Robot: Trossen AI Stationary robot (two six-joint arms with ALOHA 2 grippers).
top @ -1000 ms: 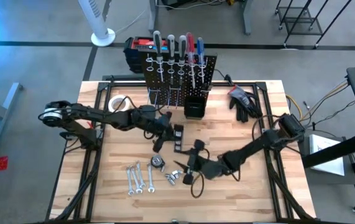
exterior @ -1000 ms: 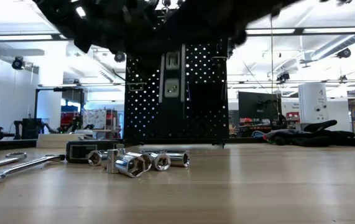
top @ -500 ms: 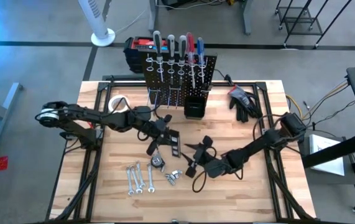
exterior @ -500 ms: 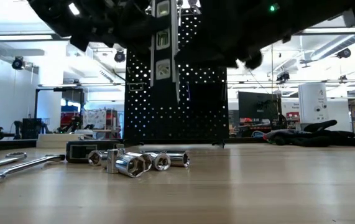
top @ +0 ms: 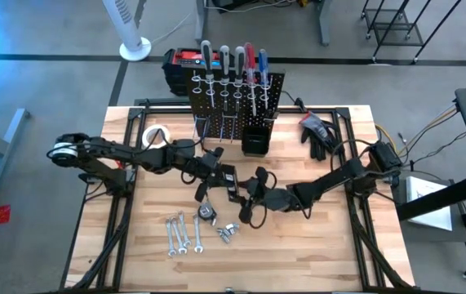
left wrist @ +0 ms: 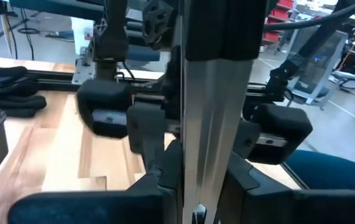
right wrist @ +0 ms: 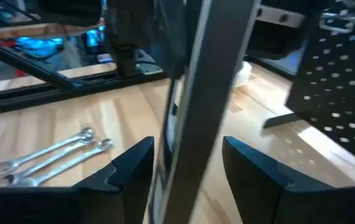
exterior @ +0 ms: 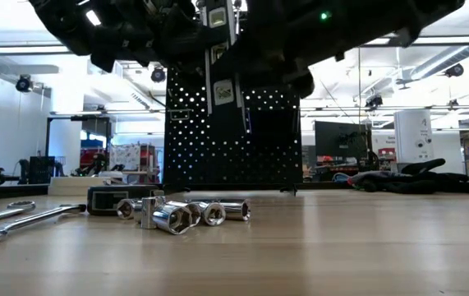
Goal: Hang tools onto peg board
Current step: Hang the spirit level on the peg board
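Observation:
A slim black bar with white labels [top: 229, 181] hangs in the air above the table's middle, in front of the peg board [top: 237, 102]. My left gripper [top: 216, 173] is shut on it. My right gripper [top: 246, 193] stands open at the bar's right, one finger [right wrist: 130, 168] on each side of the bar [right wrist: 196, 124]. In the low view the bar [exterior: 222, 62] hangs nearly upright, clear of the table. Screwdrivers [top: 233, 61] stand in the peg board's rings. Silver wrenches [top: 182, 233], sockets [top: 226, 233] and a small tape measure [top: 206, 212] lie on the table. My left gripper pinches the bar between its two fingers, which come nearly level from the table's left and lie across the bar's silver edge [left wrist: 202, 180]. The bar stands about upright in the hold, lifted clear of the table. My right gripper: I cannot tell whether its fingers touch the bar.
A small black bin [top: 255, 140] sits at the peg board's foot. A white tape roll [top: 155, 135] lies far left, black gloves [top: 318, 131] far right, and a black-and-red case [top: 179, 61] behind the board. The near right of the table is bare wood [top: 322, 245].
My right gripper has gone toward the far edge and the bar, rolling as it went, and now has the bar between its fingers. My left gripper has tipped, keeping its place. The bar has risen a little and leans slightly.

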